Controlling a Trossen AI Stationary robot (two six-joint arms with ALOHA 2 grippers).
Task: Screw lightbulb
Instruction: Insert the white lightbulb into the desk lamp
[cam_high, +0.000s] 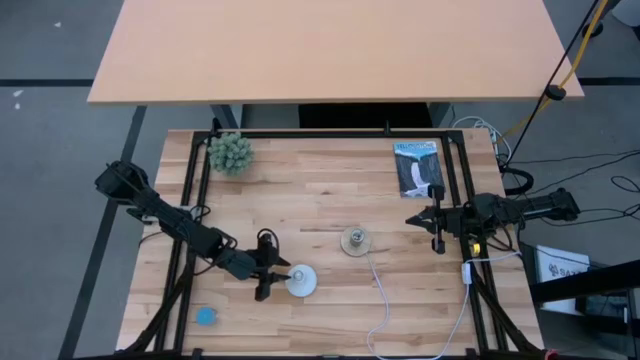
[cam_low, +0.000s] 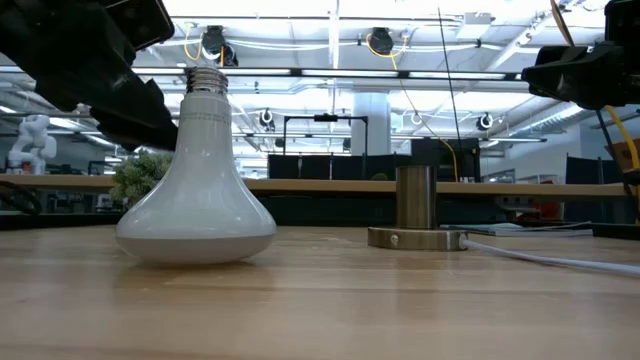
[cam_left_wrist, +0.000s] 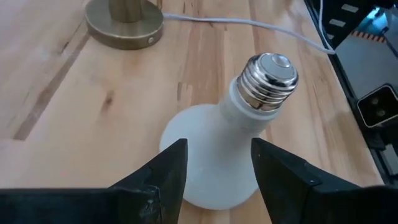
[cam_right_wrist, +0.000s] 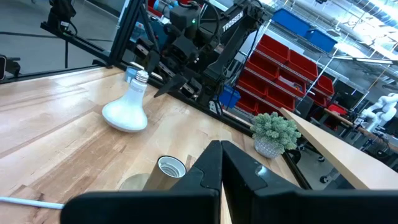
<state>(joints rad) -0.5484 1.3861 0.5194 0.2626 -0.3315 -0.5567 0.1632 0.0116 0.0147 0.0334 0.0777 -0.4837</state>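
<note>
Clearly "TROSSEN" marks the arm; left end effector (cam_left_wrist: 214, 165) parted beside lightbulb (cam_high: 302, 281); right end effector (cam_right_wrist: 221, 163) closed.

High view: overhead, straight down, far, whole table (cam_high: 330, 200) in frame. Low view: at tabletop level, facing across into the room, close on the lightbulb (cam_low: 197, 190) and socket (cam_low: 415, 213). Left wrist view: very near, angled down on the same bulb, socket behind. Right wrist view: farther off, looking across the table; shares bulb, socket, plant (cam_right_wrist: 273, 134).
</note>
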